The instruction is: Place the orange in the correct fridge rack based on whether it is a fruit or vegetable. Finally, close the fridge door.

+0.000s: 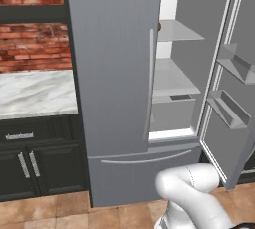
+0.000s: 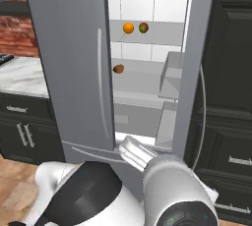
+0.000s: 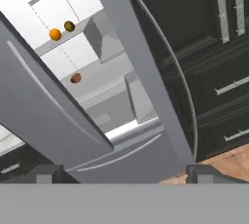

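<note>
On the upper fridge rack (image 2: 147, 36) the orange (image 2: 128, 28) already sits beside a greenish fruit (image 2: 143, 27). Robot jaws (image 3: 124, 174) stand wide apart, holding nothing. To finish well, push the open door (image 2: 197, 58) on its outer face, slowly.

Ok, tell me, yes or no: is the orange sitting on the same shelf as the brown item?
No: the orange sits on the fridge rack beside the greenish fruit; the brown item lies one shelf lower.

Inside the fridge, on the fridge rack (image 2: 162, 32): the orange (image 2: 128, 28), just left of a round fruit (image 2: 143, 27). One shelf down (image 2: 142, 77), left side: a brown item (image 2: 118, 69).
</note>
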You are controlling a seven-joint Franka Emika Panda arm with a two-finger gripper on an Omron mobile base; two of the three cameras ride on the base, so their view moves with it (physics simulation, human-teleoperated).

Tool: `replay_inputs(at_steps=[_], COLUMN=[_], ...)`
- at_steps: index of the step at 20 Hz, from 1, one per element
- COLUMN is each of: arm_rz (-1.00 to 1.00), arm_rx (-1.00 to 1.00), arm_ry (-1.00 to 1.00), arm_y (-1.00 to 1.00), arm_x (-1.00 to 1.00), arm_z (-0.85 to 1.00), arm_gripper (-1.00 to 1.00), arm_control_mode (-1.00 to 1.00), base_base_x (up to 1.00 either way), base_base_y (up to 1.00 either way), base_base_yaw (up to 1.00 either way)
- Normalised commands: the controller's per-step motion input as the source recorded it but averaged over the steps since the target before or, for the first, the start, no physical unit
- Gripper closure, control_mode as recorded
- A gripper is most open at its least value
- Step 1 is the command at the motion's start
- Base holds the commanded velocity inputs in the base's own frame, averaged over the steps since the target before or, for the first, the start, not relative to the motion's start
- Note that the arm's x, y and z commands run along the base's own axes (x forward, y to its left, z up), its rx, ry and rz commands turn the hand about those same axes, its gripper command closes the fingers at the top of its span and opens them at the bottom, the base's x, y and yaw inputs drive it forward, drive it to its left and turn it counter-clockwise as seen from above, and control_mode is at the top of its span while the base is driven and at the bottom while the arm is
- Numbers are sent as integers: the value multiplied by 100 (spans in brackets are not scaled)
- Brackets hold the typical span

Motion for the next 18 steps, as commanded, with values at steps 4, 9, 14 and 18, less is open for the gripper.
replay_inputs(at_steps=[4, 9, 14, 18], arm_rz=[8, 2, 0, 0], arm_rx=[-6, -3, -6, -4], arm_ry=[0, 0, 4, 6], arm_y=[-78, -64, -45, -49], arm_x=[51, 56, 76, 81], arm_z=[-39, -39, -61, -57], arm_gripper=[-100, -100, -100, -100], arm_control_mode=[-100, -100, -100, -100], base_base_x=[0, 0, 0, 0], base_base_y=[0, 0, 0, 0], base_base_yaw=[0, 0, 0, 0])
